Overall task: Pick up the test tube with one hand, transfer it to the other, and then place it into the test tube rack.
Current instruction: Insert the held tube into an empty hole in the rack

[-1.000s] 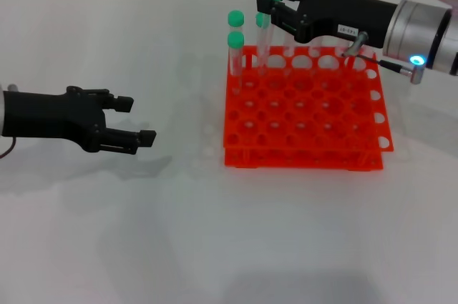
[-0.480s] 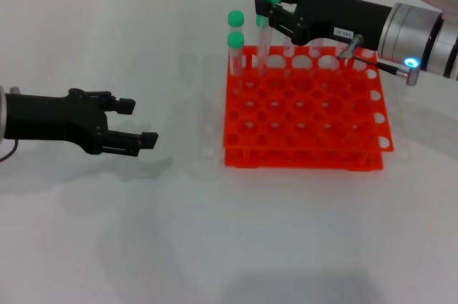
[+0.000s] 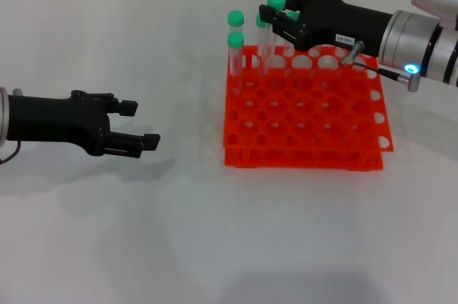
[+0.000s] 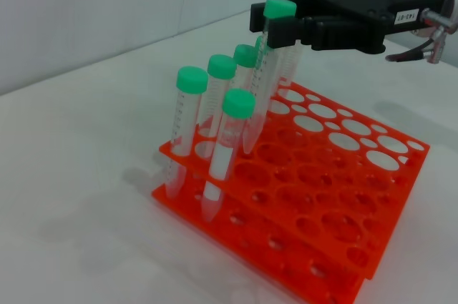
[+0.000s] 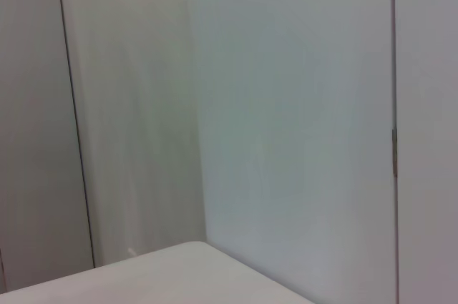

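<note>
Right tool [image 3: 272, 14] lowered its tube [image 4: 262, 75]; at least five others racked.

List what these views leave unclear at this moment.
- Whether the test tube tip has entered a test tube rack hole: the tip shows in the left wrist view, but not clearly in or above a hole, and it is too small in the head view.
- Right wrist view: only wall and table edge, no rack or right gripper.
- Left arm behind the left gripper: cut off by the head view's edge.
</note>
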